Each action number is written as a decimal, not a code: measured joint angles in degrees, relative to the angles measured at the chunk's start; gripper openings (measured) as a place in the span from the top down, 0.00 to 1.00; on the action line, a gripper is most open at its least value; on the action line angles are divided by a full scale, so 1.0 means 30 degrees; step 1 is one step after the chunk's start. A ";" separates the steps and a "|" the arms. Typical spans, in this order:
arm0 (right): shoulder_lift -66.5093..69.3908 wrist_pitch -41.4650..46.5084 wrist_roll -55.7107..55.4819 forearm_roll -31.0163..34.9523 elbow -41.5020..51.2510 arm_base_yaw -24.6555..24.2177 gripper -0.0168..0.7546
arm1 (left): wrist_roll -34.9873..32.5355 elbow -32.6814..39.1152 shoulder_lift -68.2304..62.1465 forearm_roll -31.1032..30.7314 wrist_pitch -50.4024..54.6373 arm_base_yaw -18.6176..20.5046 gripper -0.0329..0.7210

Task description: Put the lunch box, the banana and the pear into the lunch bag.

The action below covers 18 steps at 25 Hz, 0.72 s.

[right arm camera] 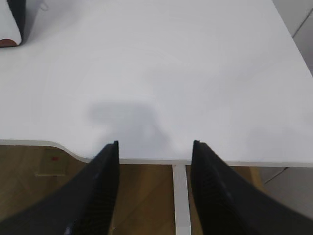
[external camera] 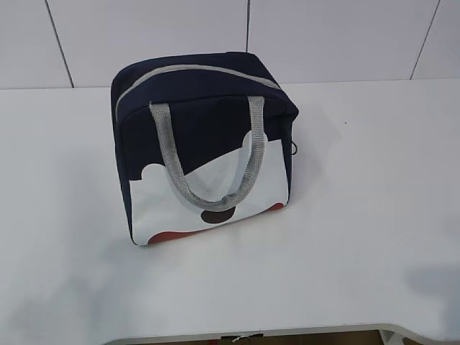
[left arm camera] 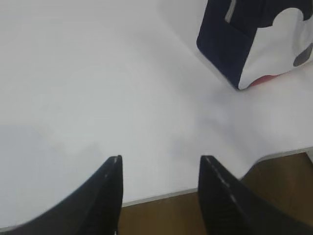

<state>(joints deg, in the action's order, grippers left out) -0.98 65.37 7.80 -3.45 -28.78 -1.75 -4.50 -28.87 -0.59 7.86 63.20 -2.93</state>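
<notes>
The lunch bag [external camera: 205, 147] is the only obstacle on the table [external camera: 359, 237], standing toward the far edge, left of the middle. Its zipper [external camera: 194, 72] runs closed across the top, so no way in from above, and the grey handles [external camera: 208, 162] hang down over the printed front (a loop that could snag a passing finger). From the bag to the near edge, and across to the right edge, the surface lies bare. The left claw [left arm camera: 161, 169] and right claw [right arm camera: 154, 149] both hang with fingers apart over the near edge, well apart from the bag, nothing between their fingers.
</notes>
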 joint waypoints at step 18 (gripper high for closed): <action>0.0000 0.0000 0.0000 0.0000 0.0000 -0.0674 0.45 | 0.0000 0.0000 0.0000 0.0009 0.0000 0.0174 0.48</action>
<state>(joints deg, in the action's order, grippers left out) -0.98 65.37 7.80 -3.45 -28.78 -3.78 -4.50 -28.87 -0.59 7.89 63.20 -2.40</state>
